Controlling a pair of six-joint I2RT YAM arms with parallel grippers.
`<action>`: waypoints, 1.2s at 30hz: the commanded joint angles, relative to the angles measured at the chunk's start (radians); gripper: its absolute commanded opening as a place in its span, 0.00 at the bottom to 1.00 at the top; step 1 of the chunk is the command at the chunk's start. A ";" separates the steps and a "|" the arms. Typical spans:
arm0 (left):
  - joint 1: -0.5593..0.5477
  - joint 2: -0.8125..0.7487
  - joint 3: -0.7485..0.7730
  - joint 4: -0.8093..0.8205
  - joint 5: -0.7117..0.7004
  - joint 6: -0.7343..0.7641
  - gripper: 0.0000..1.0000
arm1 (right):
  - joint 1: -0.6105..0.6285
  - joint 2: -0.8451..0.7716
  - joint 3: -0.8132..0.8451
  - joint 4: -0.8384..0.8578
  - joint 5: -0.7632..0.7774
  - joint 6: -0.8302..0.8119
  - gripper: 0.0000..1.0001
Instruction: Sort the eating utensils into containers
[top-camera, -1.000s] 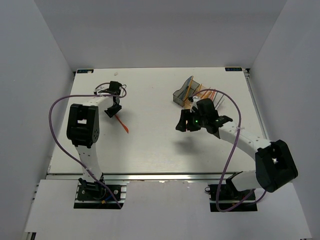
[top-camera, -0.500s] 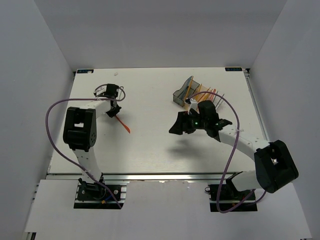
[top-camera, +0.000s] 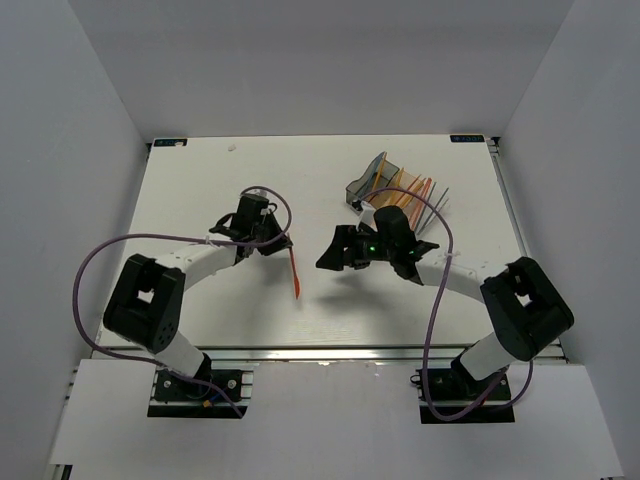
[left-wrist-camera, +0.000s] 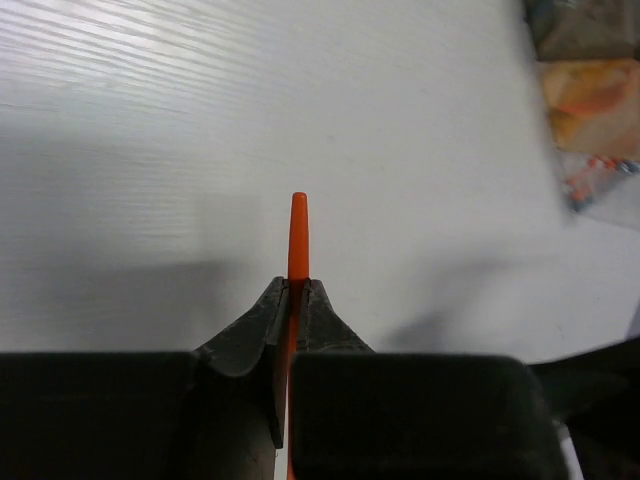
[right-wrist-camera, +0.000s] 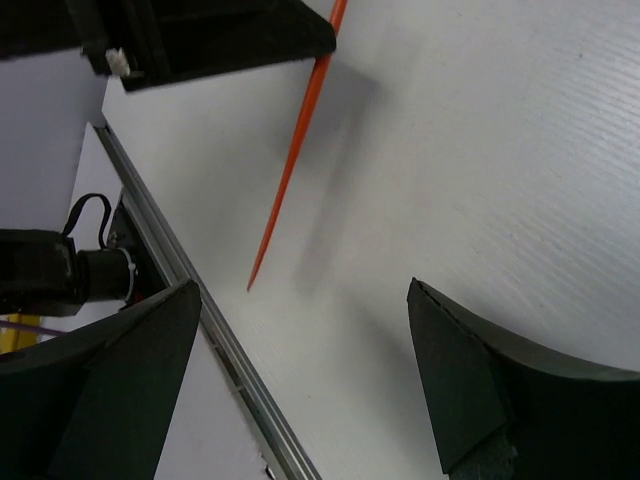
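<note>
Pinched mid-air, looked sketchy tbh.
Clamped the left gripper (left-wrist-camera: 293, 290) on a thin orange plastic stick (top-camera: 295, 272) near its blunt end, with the pointed end dangling over the white counter (top-camera: 200, 190), well apart from the row of translucent plastic bins (top-camera: 385, 185). Spread the right gripper (right-wrist-camera: 305, 295) wide nearby. Could've slipped or swung loose, held so slimly.
</note>
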 joint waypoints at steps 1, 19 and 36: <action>-0.039 -0.073 -0.029 0.139 0.116 -0.024 0.00 | 0.047 -0.004 0.062 0.046 0.145 0.027 0.88; -0.142 -0.098 -0.054 0.290 0.202 -0.087 0.00 | 0.092 0.108 0.134 0.029 0.271 0.154 0.45; -0.143 -0.374 0.327 -0.506 -0.637 0.126 0.98 | -0.076 0.194 0.384 -0.173 0.646 0.174 0.00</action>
